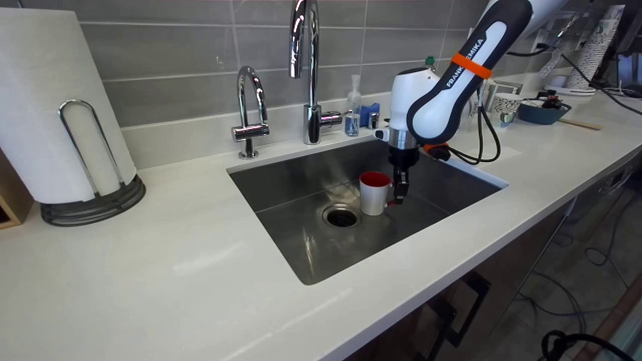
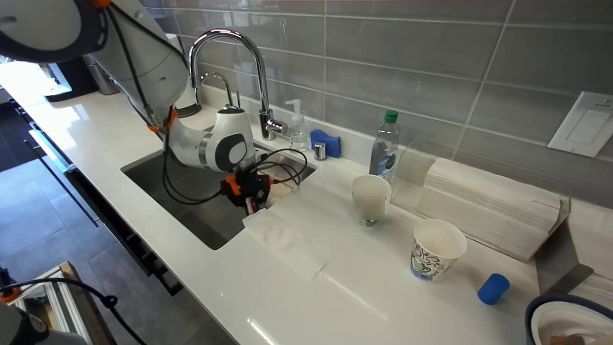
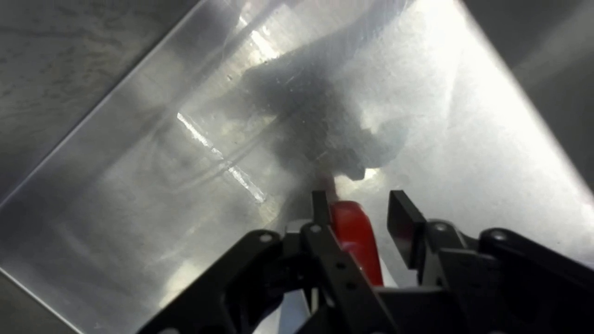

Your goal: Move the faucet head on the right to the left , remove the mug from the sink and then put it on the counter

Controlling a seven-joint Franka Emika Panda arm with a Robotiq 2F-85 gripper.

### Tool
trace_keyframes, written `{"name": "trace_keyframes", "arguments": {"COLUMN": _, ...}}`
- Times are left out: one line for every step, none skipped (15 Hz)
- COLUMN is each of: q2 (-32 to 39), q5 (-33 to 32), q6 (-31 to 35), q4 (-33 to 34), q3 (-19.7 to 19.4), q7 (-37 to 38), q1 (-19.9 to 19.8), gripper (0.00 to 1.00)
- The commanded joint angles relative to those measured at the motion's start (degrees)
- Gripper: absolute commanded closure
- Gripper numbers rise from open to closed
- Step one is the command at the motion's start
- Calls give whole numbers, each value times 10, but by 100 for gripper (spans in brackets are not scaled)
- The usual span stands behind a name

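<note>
Grasp and Lift

From here, beyond the near bench [image 1: 150,281], the mug [image 1: 372,196] stands upright beside the drain [image 1: 342,216] in the sink [image 1: 303,245]. The fingers [image 3: 405,229] stand apart, the red handle [image 3: 356,234] between them, off-centre. Centre, close squarely, then lift vertically.

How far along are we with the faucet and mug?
Looks done: the faucet arches left in both exterior views. In hand: in the wrist view, the open gripper straddles the red handle of the mug. To go: close, lift the mug from the sink, where it stands beside the drain, and set it on the counter.
</note>
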Motion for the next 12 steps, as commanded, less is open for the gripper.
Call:
{"name": "trace_keyframes", "arguments": {"q2": -1, "q5": -6, "q6": -10, "q4": 4, "q3": 1, "q7": 10, "q1": -4, "gripper": 64}}
{"name": "trace_keyframes", "arguments": {"q2": 0, "q5": -6, "q6": -10, "q4": 5, "q3": -1, "q7": 12, "q1": -3, "gripper": 65}}
{"name": "trace_keyframes", "arguments": {"q2": 0, "q5": -6, "q6": -9, "q4": 5, "q3": -1, "q7": 12, "q1": -3, "gripper": 67}}
{"name": "trace_keyframes", "arguments": {"q2": 0, "q5": -6, "q6": -7, "q4": 5, "q3": -2, "q7": 14, "q1": -3, "gripper": 70}}
{"name": "trace_keyframes", "arguments": {"q2": 0, "q5": -6, "q6": -7, "q4": 6, "q3": -3, "q7": 16, "q1": -2, "gripper": 76}}
{"name": "trace_keyframes", "arguments": {"q2": 1, "q5": -6, "q6": -5, "q4": 6, "q3": -3, "q7": 17, "q1": -2, "gripper": 94}}
{"name": "trace_keyframes", "arguments": {"q2": 1, "q5": -7, "q6": -5, "q4": 6, "q3": -4, "q7": 19, "q1": -2, "gripper": 94}}
{"name": "trace_keyframes", "arguments": {"q2": 1, "q5": -6, "q6": -4, "q4": 6, "q3": -4, "q7": 19, "q1": -2, "gripper": 99}}
{"name": "trace_keyframes", "arguments": {"q2": 1, "q5": -6, "q6": -3, "q4": 6, "q3": -4, "q7": 20, "q1": -2, "gripper": 96}}
{"name": "trace_keyframes", "arguments": {"q2": 1, "q5": -6, "q6": -3, "q4": 6, "q3": -4, "q7": 21, "q1": -2, "gripper": 95}}
{"name": "trace_keyframes", "arguments": {"q2": 2, "q5": -6, "q6": -3, "q4": 6, "q3": -5, "q7": 22, "q1": -2, "gripper": 95}}
{"name": "trace_keyframes", "arguments": {"q2": 2, "q5": -7, "q6": -3, "q4": 6, "q3": -5, "q7": 23, "q1": -1, "gripper": 95}}
